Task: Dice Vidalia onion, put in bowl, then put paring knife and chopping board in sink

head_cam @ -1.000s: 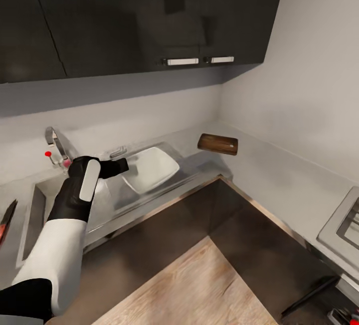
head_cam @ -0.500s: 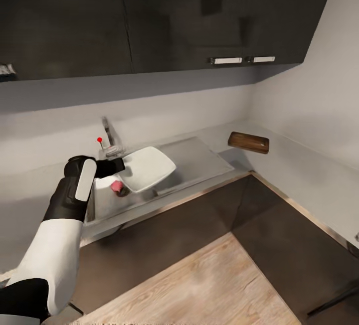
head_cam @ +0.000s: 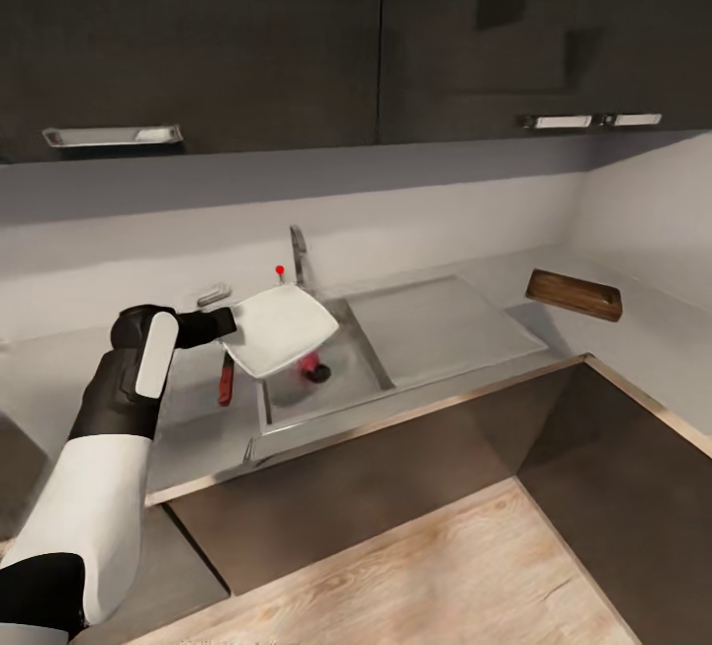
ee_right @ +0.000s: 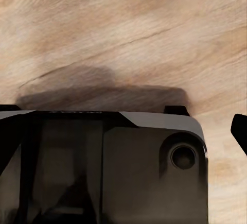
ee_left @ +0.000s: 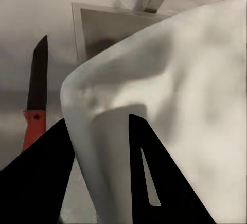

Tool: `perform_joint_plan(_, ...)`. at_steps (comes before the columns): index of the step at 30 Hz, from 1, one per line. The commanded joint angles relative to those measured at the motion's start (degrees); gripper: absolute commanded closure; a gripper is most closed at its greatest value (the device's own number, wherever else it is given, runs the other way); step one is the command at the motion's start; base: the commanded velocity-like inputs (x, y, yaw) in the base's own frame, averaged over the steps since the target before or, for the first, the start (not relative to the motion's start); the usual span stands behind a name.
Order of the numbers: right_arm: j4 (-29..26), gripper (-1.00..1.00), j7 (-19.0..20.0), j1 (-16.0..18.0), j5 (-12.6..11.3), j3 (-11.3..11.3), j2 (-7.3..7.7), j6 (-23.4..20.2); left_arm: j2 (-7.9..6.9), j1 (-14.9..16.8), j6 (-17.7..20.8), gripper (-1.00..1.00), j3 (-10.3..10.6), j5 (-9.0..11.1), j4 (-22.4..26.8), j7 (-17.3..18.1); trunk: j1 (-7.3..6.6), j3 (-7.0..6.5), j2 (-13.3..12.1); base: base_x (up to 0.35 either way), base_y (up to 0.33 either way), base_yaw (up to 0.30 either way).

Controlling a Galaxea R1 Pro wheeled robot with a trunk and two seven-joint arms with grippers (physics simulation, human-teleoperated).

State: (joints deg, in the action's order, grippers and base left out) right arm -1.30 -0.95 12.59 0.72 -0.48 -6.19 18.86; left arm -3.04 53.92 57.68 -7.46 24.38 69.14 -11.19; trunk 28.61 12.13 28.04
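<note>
My left gripper [head_cam: 225, 324] is shut on the rim of the white bowl [head_cam: 282, 328] and holds it tilted above the left edge of the sink [head_cam: 341, 390]. In the left wrist view the fingers [ee_left: 154, 183] pinch the bowl's rim [ee_left: 170, 95]. The pinkish Vidalia onion [head_cam: 311, 365] lies in the basin, partly hidden under the bowl. The red-handled paring knife [head_cam: 225, 383] [ee_left: 35, 100] rests on the grey countertop [head_cam: 193, 417] left of the sink. The brown chopping board [head_cam: 574, 294] sits at the far right, by the corner. A dark right fingertip [ee_right: 241, 131] shows wide apart over wood floor.
A chrome tap [head_cam: 297, 254] with a red knob [head_cam: 280, 270] stands behind the basin, and the flat drainboard [head_cam: 435, 323] lies to its right. Dark wall cabinets [head_cam: 297, 32] hang overhead. The right wrist view looks down on the robot's dark base [ee_right: 113, 167].
The head view has swung left, so the whole picture shifted right. With it, the left arm has carried the bowl from over the drainboard to over the sink's left edge, near the knife.
</note>
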Motion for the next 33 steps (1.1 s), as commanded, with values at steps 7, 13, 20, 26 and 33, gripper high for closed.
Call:
perform_joint_plan(7,0.1,-1.00,-0.1,0.0,0.1,-0.1,-0.05,0.3,-0.12,0.0,0.2,1.00,0.0,0.8,0.1,-0.5,0.02,0.10,0.1,0.000,0.306,0.255)
perform_joint_plan(13,0.1,-1.00,-0.1,0.1,0.1,-0.1,-0.05,0.3,-0.13,0.0,0.2,1.00,0.0,0.8,0.1,-0.5,0.02,0.10,0.1,0.000,0.306,0.255)
perform_joint_plan(20,0.1,-1.00,-0.1,0.0,0.1,-0.1,-0.05,0.3,-0.86,0.0,0.2,1.00,0.0,0.8,0.1,-0.5,0.02,0.10,0.1,0.000,0.306,0.255)
perform_joint_plan(26,0.1,-1.00,-0.1,0.1,0.1,-0.1,-0.02,0.3,-1.25,0.0,0.2,1.00,0.0,0.8,-0.5,-0.5,0.02,0.10,0.1,0.000,0.306,0.252)
perform_joint_plan(33,0.1,-1.00,-0.1,0.1,0.1,-0.1,0.03,0.3,-1.27,0.0,0.2,1.00,0.0,0.8,-2.5,-0.5,0.02,0.10,0.1,0.000,0.306,0.122)
